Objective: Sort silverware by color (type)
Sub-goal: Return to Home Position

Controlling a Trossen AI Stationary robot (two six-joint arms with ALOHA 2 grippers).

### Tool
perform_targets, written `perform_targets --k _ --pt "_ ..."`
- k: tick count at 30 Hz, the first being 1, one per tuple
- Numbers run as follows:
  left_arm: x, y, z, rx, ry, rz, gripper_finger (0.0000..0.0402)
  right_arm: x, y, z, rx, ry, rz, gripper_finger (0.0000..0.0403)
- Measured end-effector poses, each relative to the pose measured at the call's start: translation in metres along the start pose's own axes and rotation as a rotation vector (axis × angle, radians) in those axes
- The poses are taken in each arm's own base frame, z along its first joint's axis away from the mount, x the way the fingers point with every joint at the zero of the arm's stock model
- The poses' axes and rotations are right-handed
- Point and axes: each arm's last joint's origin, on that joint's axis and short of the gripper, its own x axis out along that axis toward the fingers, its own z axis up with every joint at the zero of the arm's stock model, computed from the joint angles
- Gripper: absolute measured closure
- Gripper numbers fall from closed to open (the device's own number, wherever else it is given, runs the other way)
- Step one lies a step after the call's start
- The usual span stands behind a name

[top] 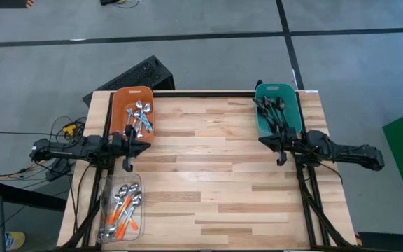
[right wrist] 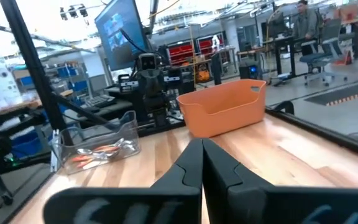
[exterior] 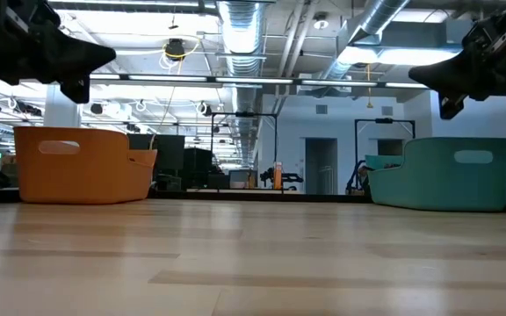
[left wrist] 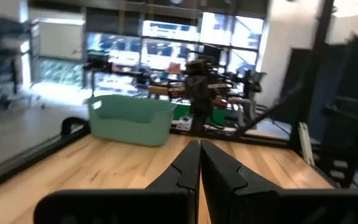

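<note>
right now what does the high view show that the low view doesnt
Only the high view: the bins' contents, with light-blue-handled spoons in the orange bin, dark spoons in the green bin, and orange-handled and silver spoons in the transparent bin.
Only the low view: the bins' side walls and the room's ceiling ducts.
Both: the bare wooden table between the bins and an arm at each side; the wrist views show the left tool and right tool shut.

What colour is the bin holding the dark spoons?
Teal green; the bin shows best in the high view.
</note>
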Motion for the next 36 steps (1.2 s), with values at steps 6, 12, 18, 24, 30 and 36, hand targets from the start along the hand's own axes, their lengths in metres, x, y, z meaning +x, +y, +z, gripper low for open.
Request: perform_targets --k 6,12,18,24,30,36 --pt "0.0 0.003 -0.006 -0.119 0.048 0.095 0.0402 0.0 0.001 -0.003 0.058 0.032 0.009 0.0384" --pt "0.0 0.003 -0.007 -0.116 0.074 0.101 0.0401 0.0 0.003 -0.009 0.14 0.095 0.025 0.0383" --pt "0.0 0.003 -0.007 -0.117 0.077 0.102 0.0401 0.0 0.005 -0.01 0.143 0.11 0.043 0.0383" --pt "0.0 0.003 -0.007 -0.117 0.079 0.102 0.0401 0.0 0.005 -0.011 0.142 0.115 0.041 0.0383" --pt "0.0 0.003 -0.007 -0.117 0.079 0.103 0.0401 0.0 0.005 -0.011 0.142 0.116 0.04 0.0383" --pt "0.0 0.003 -0.006 -0.117 0.079 0.104 0.0401 0.0 0.004 -0.011 0.141 0.118 0.039 0.0383"
